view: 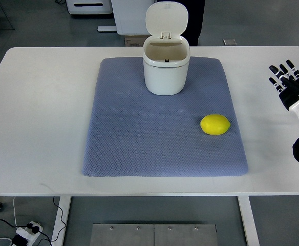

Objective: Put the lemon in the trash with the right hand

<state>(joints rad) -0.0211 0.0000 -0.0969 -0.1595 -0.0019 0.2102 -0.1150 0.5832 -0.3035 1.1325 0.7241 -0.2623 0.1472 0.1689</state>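
White table point(37, 102) under a steep top view, grey floor beyond, a blue-grey quilted mat point(139, 143) spread across the middle. On the mat's far edge, a white trash bin point(164, 69), lid flipped up and back, mouth wide open. Nearer and to the right on the mat, the lemon point(215, 124), yellow, lying on its side, long axis running roughly left to right across the picture, well apart from the bin. Off the mat at the table's right edge, the right hand point(289, 82), fingers extended and spread, empty, touching nothing. Lemon to the hand's left and a little nearer the robot, with bare table and mat edge between. No left hand anywhere in view. Nothing yet grasped; reach leftward looks like the opening move, then a carry up and left to the open bin.
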